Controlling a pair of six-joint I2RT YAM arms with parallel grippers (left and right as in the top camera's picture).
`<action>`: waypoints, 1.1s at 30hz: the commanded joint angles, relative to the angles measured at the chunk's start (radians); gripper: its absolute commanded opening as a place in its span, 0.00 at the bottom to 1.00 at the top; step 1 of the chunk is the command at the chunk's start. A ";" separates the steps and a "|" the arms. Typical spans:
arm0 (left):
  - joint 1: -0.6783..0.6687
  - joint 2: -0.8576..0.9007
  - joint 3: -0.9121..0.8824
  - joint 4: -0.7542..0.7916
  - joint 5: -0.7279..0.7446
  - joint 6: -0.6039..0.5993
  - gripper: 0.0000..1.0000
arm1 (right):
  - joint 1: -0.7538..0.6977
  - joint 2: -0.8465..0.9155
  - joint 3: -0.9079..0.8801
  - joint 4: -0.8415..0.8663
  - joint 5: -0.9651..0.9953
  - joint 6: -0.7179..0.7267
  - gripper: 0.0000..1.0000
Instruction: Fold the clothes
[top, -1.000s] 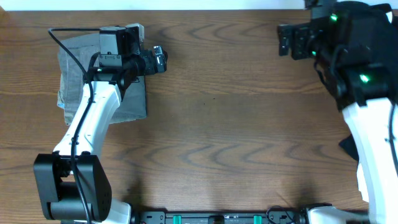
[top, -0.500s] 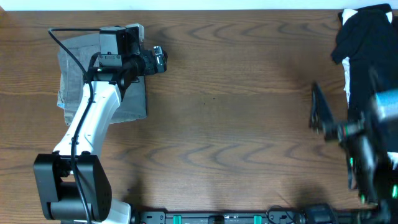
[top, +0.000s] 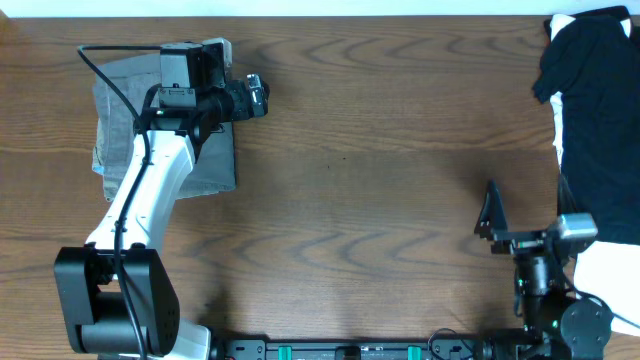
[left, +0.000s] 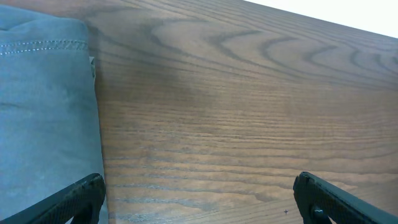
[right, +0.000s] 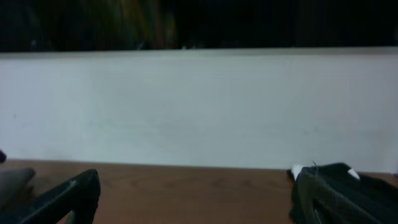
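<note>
The left arm is reaching from its base at the near left corner toward the far left part of the table (top: 400, 150). Its left claw (top: 258, 97) is hovering at the right edge of a folded grey garment (top: 120, 110), which is lying flat on the wood in the far left area. In the left wrist view the grey cloth (left: 43, 106) is filling the left side, with a stitched seam running across its top, and its straight right edge is lying just inside the left finger. The two fingertips (left: 71, 199) are standing wide apart at the bottom corners; the claw is released, with only bare wood showing between them.

The right arm is rising from its base at the near right corner, its claw held high above the table, well apart from the grey garment. The right claw (right: 193, 202) is also standing released, its fingers spread wide and gripping nothing. Its wrist camera is looking level across the table at a pale wall (right: 199, 106).

A black garment (top: 600, 120) is lying crumpled along the right edge of the table, stretching from the far corner toward the right arm. White cloth (top: 600, 268) is showing beneath it at the near end and again at the far corner. Neither claw is touching this pile.
</note>
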 joint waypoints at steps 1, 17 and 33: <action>0.002 0.007 0.005 0.001 -0.008 -0.002 0.98 | 0.030 -0.078 -0.072 0.006 0.045 0.024 0.99; 0.002 0.007 0.005 0.001 -0.008 -0.002 0.98 | 0.037 -0.108 -0.245 -0.051 0.043 0.064 0.99; 0.002 0.007 0.005 0.001 -0.008 -0.002 0.98 | 0.037 -0.052 -0.245 -0.157 0.039 0.031 0.99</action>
